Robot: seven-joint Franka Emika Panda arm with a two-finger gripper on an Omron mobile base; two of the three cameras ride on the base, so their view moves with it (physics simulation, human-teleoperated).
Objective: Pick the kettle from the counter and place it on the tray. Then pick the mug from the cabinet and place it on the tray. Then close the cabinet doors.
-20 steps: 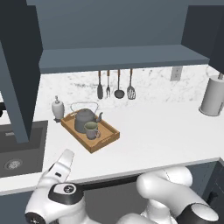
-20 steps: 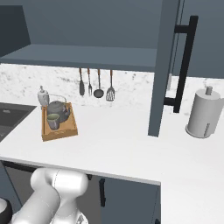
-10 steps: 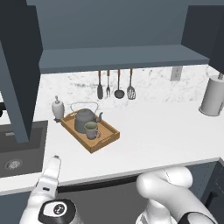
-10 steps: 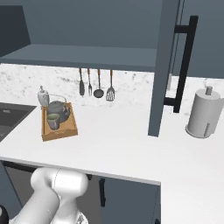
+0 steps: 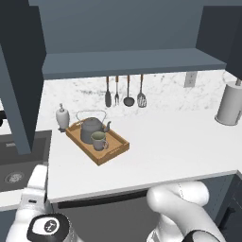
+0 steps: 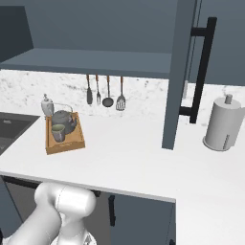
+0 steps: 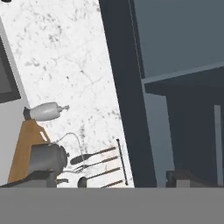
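Note:
The dark grey kettle [image 5: 90, 128] and the small mug [image 5: 99, 140] stand together in the wooden tray [image 5: 115, 150] on the white counter [image 5: 170, 142]. From the right, kettle [image 6: 62, 118], mug [image 6: 58, 132] and tray [image 6: 67, 142] sit at the left. The cabinet [image 5: 132, 33] is open, with its left door [image 5: 21, 80] and right door [image 6: 179, 72] swung out. My gripper [image 5: 38, 176] is low at the counter's front left edge, pointing up. In the rolled hand view my gripper [image 7: 113, 179] is open and holds nothing; kettle [image 7: 46, 158] and the door's edge [image 7: 122, 87] lie ahead.
A white soap bottle [image 5: 62, 116] stands behind the tray. Utensils [image 5: 125, 92] hang on the back wall. A paper-towel roll [image 5: 230, 104] is at the far right, a dark sink [image 5: 14, 156] at the left. The right door carries a black bar handle [image 6: 201, 67].
The hand has swung further left and lower along the counter's front edge. Kettle, mug, tray and doors have not moved.

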